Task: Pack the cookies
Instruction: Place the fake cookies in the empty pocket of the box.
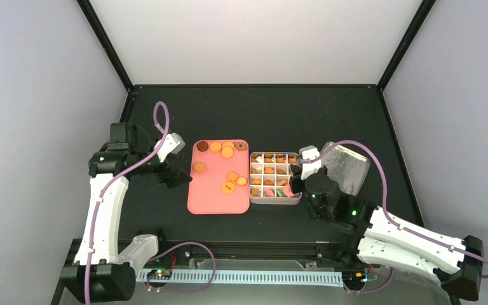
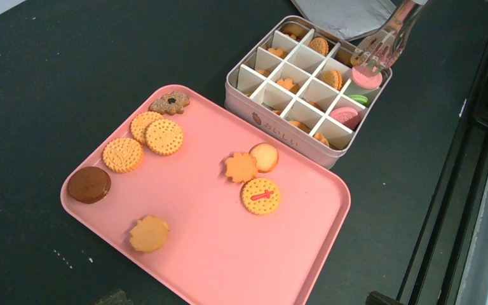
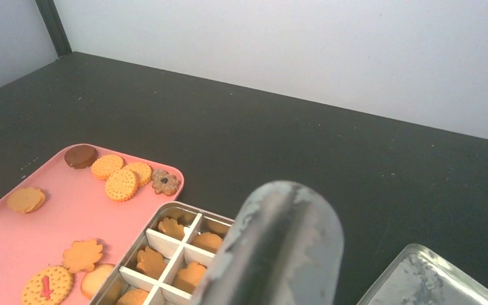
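Several cookies (image 2: 164, 136), mostly orange with a dark brown one (image 2: 89, 184), lie loose on a pink tray (image 2: 229, 254). More cookies fill a compartmented tin box (image 2: 273, 130) to the tray's right. My right gripper (image 1: 307, 180) is shut on metal tongs (image 2: 387, 38), whose tips hang over a pink cookie (image 2: 366, 78) in the box's corner compartment. In the right wrist view the tongs (image 3: 279, 248) hide the fingers. My left gripper (image 2: 246, 298) stands wide open at the tray's left edge, holding nothing.
The box's silver lid (image 1: 346, 166) lies on the black table just right of the box. Dark frame posts and grey walls enclose the table. A purple cable loops off each arm.
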`<state>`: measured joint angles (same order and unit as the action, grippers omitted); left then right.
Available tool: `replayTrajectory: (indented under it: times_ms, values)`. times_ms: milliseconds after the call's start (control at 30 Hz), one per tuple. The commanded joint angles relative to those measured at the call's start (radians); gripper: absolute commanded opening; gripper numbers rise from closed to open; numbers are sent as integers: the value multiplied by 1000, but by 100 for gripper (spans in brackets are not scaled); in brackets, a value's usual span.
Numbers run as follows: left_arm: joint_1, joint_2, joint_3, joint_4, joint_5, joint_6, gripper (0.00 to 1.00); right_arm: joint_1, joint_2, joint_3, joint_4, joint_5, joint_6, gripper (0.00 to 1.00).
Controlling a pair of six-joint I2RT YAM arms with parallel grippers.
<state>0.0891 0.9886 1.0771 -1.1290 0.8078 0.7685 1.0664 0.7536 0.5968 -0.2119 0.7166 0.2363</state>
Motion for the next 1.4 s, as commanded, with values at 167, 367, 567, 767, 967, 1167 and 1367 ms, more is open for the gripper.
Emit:
replayTrajectory:
  times_ms: [167, 367, 567, 767, 967, 1167, 1367]
  values:
    - [-6, -4, 36, -21, 9, 25, 99, 34, 21, 100, -19, 61, -81, 26]
    - [-7, -5, 34, -23, 4, 28, 99, 84, 65, 109, 25, 55, -77, 26]
    - [-7, -10, 32, -23, -1, 31, 99, 93, 127, 97, 67, 54, -69, 26]
    - [-7, -18, 20, -23, -11, 39, 99, 93, 149, 69, 78, 76, -82, 27]
    - [-8, -20, 18, -20, -10, 40, 99, 93, 150, 36, 76, 70, -63, 30]
    - [-7, -26, 18, -21, -11, 41, 99, 93, 159, 21, 72, 92, -46, 31]
    - [-7, -31, 15, -23, -12, 43, 99, 93, 119, 33, 62, 153, -61, 28]
